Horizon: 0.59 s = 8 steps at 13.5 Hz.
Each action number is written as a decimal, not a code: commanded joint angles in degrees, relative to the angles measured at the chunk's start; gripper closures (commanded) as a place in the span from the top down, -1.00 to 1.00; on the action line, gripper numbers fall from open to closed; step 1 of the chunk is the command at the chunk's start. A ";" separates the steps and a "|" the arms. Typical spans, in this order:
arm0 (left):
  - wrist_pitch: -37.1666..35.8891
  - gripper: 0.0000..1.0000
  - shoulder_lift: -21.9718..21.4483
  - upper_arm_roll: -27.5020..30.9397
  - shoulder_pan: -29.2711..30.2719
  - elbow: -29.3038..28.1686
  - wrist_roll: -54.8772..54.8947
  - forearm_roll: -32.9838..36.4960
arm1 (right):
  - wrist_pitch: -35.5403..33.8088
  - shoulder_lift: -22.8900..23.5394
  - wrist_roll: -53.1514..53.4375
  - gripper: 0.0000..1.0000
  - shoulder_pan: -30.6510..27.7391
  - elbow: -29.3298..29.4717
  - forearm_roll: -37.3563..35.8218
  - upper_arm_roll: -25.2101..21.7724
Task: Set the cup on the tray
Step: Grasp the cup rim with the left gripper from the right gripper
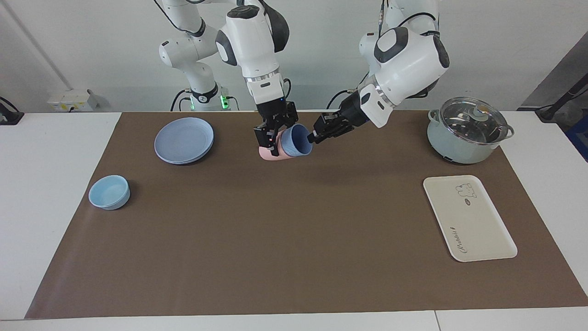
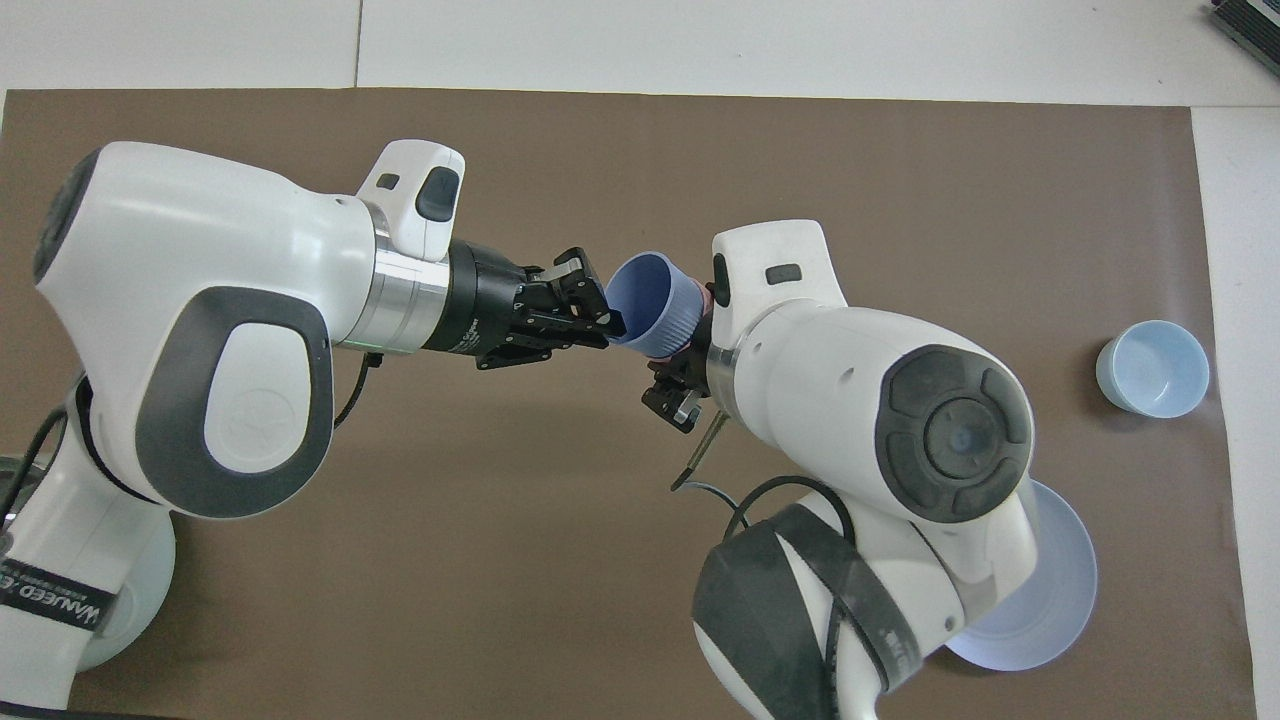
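Lighting bright, even, diffuse from above; soft shadows lay under objects on the table (image 1: 294, 239). Glare showed on pot lid (image 1: 466, 117). Focus was sharp.

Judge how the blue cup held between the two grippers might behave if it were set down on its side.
The cup is round and tapered, so it would probably roll in a curve. It looks like light plastic, likely easy to nudge. Its ribbed wall may help the grip.

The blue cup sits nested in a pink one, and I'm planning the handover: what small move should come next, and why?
Probably the left tool should pull the blue cup out of the pink cup, which the right tool holds; the tray lies at the left arm's end.
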 commanded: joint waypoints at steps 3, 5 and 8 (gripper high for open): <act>-0.10 -0.88 -2.23 0.99 -2.60 -3.26 0.84 -0.61 | 0.38 0.53 1.39 -1.00 -0.21 0.98 -1.58 0.32; -0.19 -1.00 -1.80 0.99 -1.99 -2.48 0.84 -0.61 | 0.38 0.53 1.39 -1.00 -0.21 0.98 -1.58 0.32; -0.80 -1.00 -1.09 1.60 -1.55 -0.02 0.67 0.08 | 0.46 0.53 1.48 -1.00 -0.21 0.98 -1.58 0.32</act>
